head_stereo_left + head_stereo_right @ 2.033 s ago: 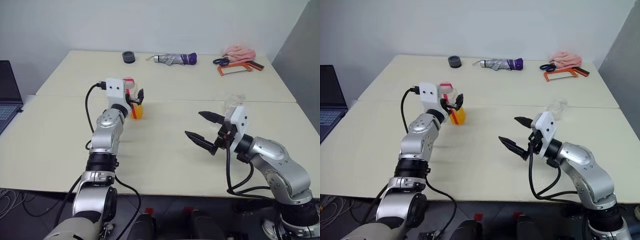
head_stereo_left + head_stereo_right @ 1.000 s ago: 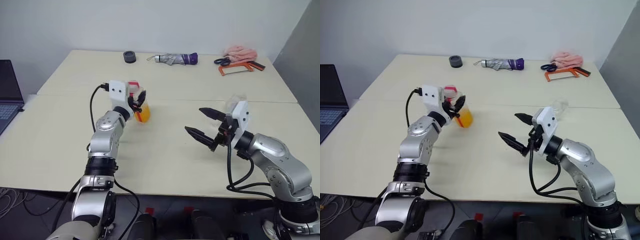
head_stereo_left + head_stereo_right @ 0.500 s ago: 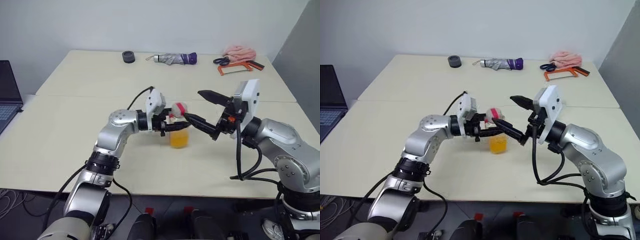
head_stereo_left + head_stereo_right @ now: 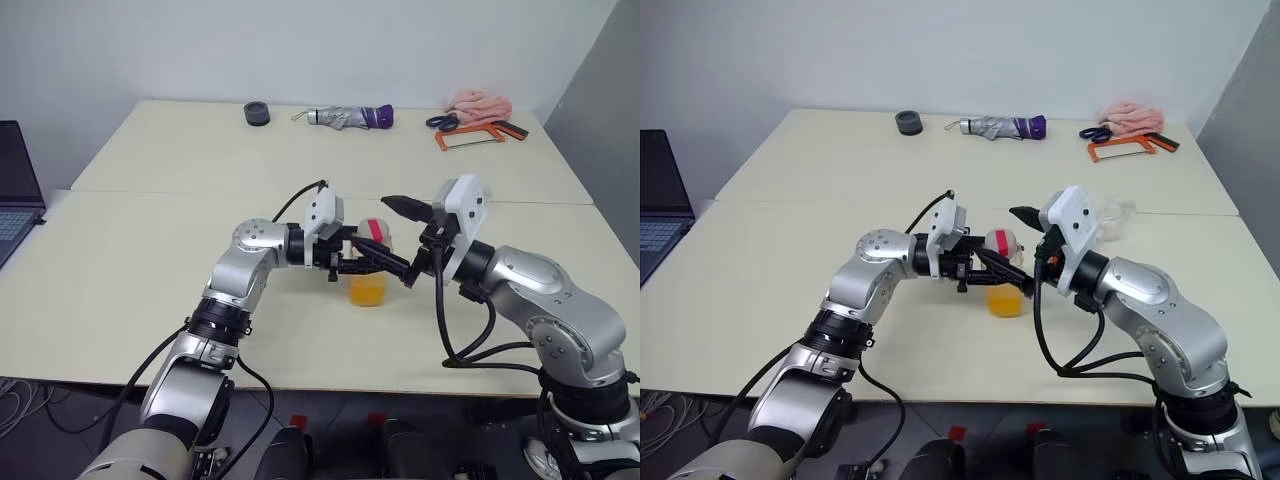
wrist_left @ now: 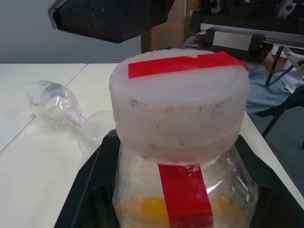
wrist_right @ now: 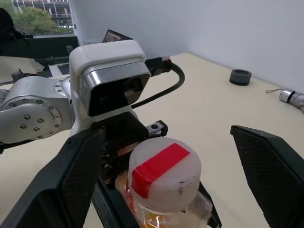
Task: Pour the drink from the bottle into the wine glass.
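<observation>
My left gripper [image 4: 362,262] is shut on the bottle [image 4: 367,288], holding it upright over the middle of the table. The bottle is clear with a red stripe. The orange drink [image 5: 151,207] fills its lower part. Its white cap [image 6: 164,173] with a red band is on. My right gripper [image 4: 388,232] stands open, with one black finger on each side of the cap and neither touching it. The wine glass [image 5: 56,102] appears to lie on its side on the table behind the right gripper, and it looks empty.
Along the table's far edge are a black tape roll [image 4: 257,114], a folded umbrella [image 4: 350,118], scissors with an orange frame saw [image 4: 470,132] and a pink cloth [image 4: 478,102]. A laptop [image 4: 15,185] sits at the far left. A seam joins the two table tops.
My left arm swung the bottle from the left to the middle of the table and turned it toward the right gripper. The right gripper rose and moved left, so its fingers now flank the cap.
</observation>
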